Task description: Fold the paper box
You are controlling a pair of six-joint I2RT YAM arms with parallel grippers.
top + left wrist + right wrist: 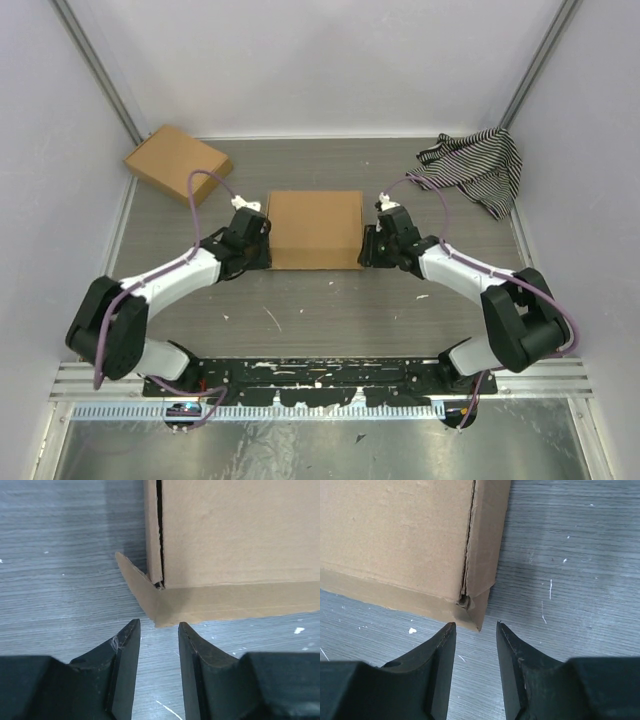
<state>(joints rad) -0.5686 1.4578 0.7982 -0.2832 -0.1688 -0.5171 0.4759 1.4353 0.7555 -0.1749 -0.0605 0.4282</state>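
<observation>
The paper box point(314, 229) stands folded as a shallow brown square in the middle of the table, lid down. My left gripper point(262, 243) is open and empty at its left near corner. In the left wrist view the box corner point(170, 605) sits just beyond the fingertips, with a small flap sticking out to the left. My right gripper point(368, 245) is open and empty at the right near corner. In the right wrist view that corner point(475, 610) lies just ahead of the jaws, with a slit along the side flap.
A second brown cardboard box point(177, 163), a compact slab, lies at the far left. A black-and-white striped cloth point(478, 167) is bunched at the far right. Grey walls stand on three sides of the table.
</observation>
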